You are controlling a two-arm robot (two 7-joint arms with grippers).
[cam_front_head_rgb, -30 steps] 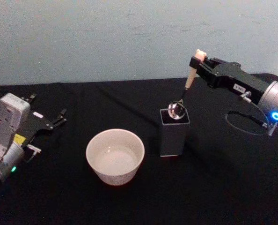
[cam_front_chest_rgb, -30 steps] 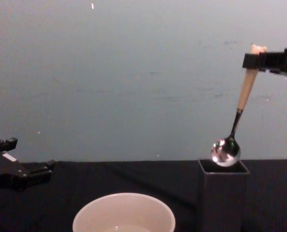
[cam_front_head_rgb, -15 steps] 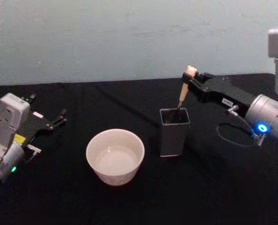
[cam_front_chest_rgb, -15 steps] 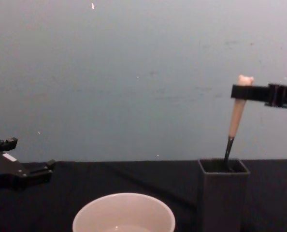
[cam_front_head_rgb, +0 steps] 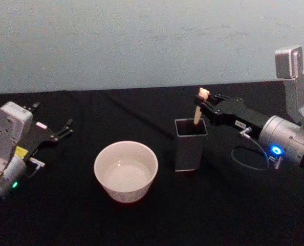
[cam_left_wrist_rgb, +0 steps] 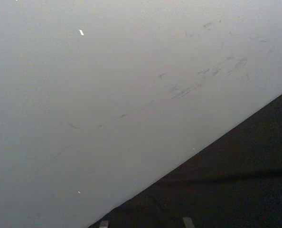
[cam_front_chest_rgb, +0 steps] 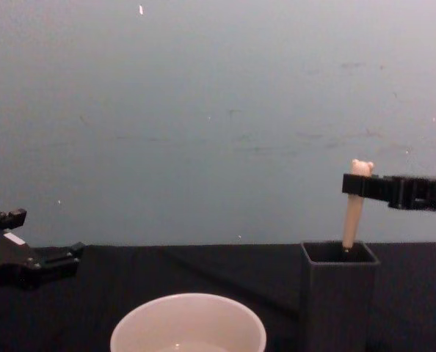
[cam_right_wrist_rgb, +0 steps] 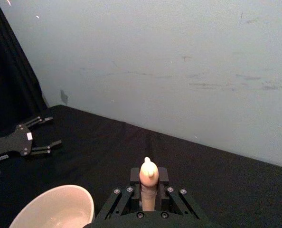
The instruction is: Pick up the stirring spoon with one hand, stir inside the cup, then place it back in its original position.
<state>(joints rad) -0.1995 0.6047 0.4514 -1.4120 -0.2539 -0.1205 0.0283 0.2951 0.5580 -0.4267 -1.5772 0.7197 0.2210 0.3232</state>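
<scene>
The stirring spoon (cam_front_head_rgb: 198, 108) stands in the dark square holder (cam_front_head_rgb: 190, 146); just its beige handle and bear head (cam_front_chest_rgb: 361, 168) rise above the rim, the bowl is hidden inside. My right gripper (cam_front_head_rgb: 202, 104) is shut on the handle below the bear head, reaching in from the right; it also grips the spoon (cam_right_wrist_rgb: 148, 185) in the right wrist view. The cream cup (cam_front_head_rgb: 125, 170) sits left of the holder (cam_front_chest_rgb: 338, 293), apart from it. My left gripper (cam_front_head_rgb: 60, 131) is parked open at the far left.
A black cloth (cam_front_head_rgb: 157, 220) covers the table, with a pale blue-grey wall (cam_front_head_rgb: 142, 41) behind it. A cable (cam_front_head_rgb: 244, 154) loops on the cloth beside the right arm's glowing blue ring (cam_front_head_rgb: 275, 150).
The right gripper has lowered the spoon into the holder. The bowl hung above the rim a second ago; now it and the dark neck are inside.
</scene>
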